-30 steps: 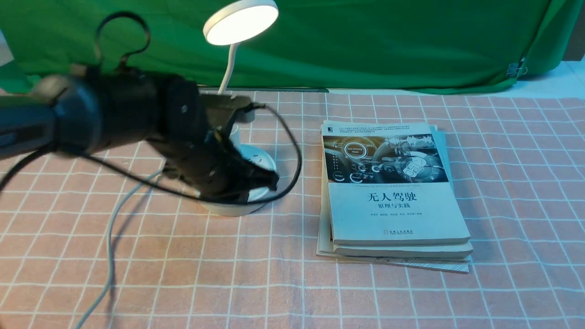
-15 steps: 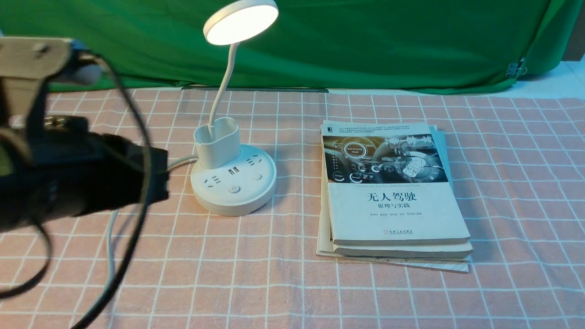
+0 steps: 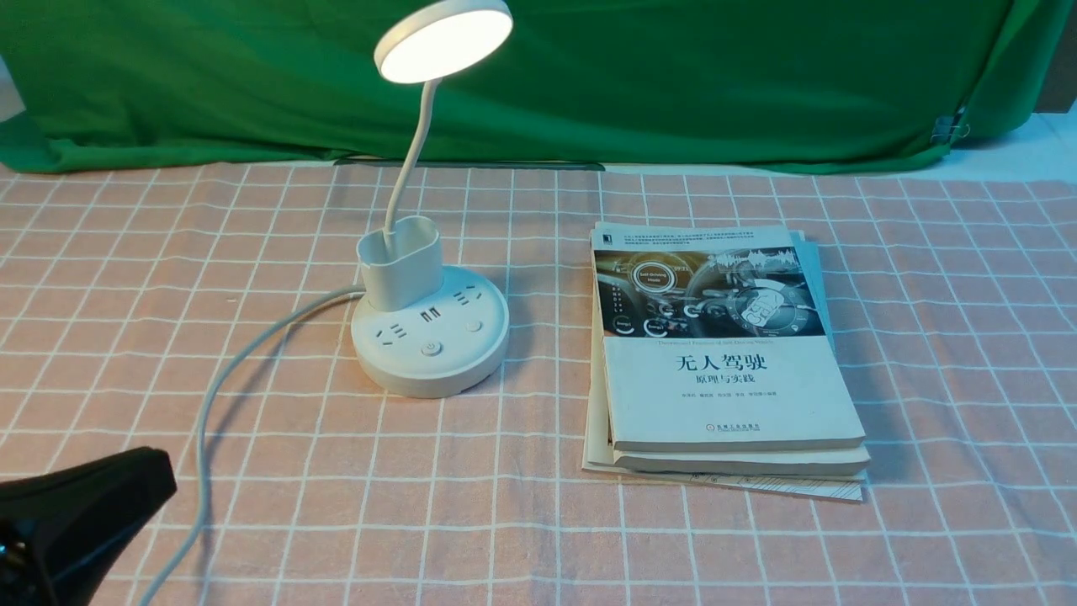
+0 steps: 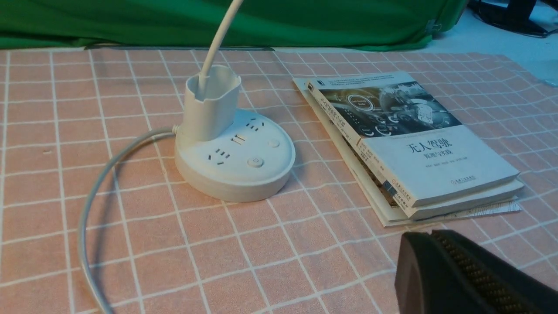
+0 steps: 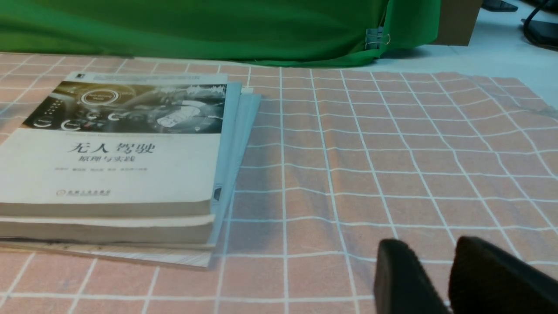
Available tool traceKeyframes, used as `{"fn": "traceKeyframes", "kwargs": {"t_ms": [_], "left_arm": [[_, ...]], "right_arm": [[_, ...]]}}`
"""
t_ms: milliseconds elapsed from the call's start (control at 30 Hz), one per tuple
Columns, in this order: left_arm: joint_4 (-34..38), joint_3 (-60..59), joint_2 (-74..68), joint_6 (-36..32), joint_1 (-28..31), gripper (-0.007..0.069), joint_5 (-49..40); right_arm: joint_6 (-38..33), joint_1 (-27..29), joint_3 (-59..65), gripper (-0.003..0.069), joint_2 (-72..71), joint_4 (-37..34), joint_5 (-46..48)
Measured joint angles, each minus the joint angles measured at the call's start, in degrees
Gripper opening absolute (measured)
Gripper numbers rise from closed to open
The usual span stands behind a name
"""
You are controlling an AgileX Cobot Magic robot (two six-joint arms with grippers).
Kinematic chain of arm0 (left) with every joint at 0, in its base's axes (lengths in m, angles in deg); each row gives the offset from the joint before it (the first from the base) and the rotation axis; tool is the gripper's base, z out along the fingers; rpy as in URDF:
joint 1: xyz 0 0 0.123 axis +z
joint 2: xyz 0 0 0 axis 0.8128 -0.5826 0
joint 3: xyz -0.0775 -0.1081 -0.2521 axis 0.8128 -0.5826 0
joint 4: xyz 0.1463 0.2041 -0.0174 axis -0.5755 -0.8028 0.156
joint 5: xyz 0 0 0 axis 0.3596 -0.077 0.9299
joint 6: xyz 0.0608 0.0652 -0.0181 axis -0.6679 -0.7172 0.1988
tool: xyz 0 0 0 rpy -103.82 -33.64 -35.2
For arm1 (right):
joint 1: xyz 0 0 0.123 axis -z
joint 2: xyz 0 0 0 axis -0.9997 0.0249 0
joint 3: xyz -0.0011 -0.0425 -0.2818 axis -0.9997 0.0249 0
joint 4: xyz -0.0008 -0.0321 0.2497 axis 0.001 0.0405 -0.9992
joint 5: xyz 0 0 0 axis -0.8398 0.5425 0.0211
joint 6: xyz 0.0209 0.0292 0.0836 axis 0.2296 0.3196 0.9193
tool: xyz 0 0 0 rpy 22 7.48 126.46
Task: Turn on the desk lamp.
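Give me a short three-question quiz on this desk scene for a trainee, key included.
1. True or false: the desk lamp has a glowing head.
2. In the front view, where does the stack of books lie relative to the lamp's base? A) on the robot's left B) on the robot's right C) on top of it
3. What runs off from the base toward the robot's left?
Key: 1 true; 2 B; 3 the grey cord.

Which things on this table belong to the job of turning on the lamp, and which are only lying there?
For the job:
- desk lamp, head already lit
- front button on its base
- grey cord

Only lying there:
- stack of books
- checked tablecloth
- green curtain
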Motion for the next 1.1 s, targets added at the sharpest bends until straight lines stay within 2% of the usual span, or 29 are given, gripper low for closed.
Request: {"fn": "traceKeyframes", "kwargs": {"t_ms": [67,167,367,400,467,600,667,767,800,867,933,1100], "left_arm": [[-0.7,-0.6,0.2,-0.1,0.0,0.0021,-0.1],[-5.3,-0.8,0.2,-0.2,0.0,0.0021,0.6],[-9.7,-6.6,6.6,-0.8,1.3,0.0021,17.9],[-9.7,-7.0,7.0,-0.9,1.5,0.0021,18.6],[-10.8,-12.5,12.2,-1.5,4.8,0.0021,27.6],[-9.7,-20.3,19.0,-1.5,11.9,0.0021,33.5],[-8.6,-21.5,19.7,-1.5,14.9,0.0021,32.7],[-7.0,-22.1,20.0,-1.5,20.2,0.0021,23.1],[-7.0,-22.1,20.0,-1.5,20.2,0.0021,22.4],[-6.2,-22.1,20.1,-1.5,21.0,0.0021,13.6],[-5.5,-22.1,20.1,-2.1,21.1,0.0021,9.2],[-5.0,-22.1,20.1,-3.4,21.1,0.0021,7.6]], "right_arm": [[0.0,0.0,0.0,0.0239,0.0,0.0,0.0],[0.0,0.0,0.0,0.0239,0.0,0.0,0.0],[0.0,0.0,0.0,0.0239,0.0,0.0,0.0],[0.0,0.0,0.0,0.0239,0.0,0.0,0.0],[0.0,0.0,0.0,0.0239,0.0,0.0,0.0],[0.0,0.0,0.0,0.0239,0.0,0.0,0.1],[0.0,0.0,0.0,0.0239,0.0,0.0,-0.1],[0.0,0.0,0.0,0.0239,0.0,0.0,-0.1],[0.0,0.0,0.0,0.0239,0.0,0.0,-0.1],[0.0,0.0,0.0,0.0239,0.0,0.0,0.0],[0.0,0.0,0.0,0.0239,0.0,0.0,0.0],[0.0,0.0,0.0,0.0239,0.0,0.0,0.0]]}}
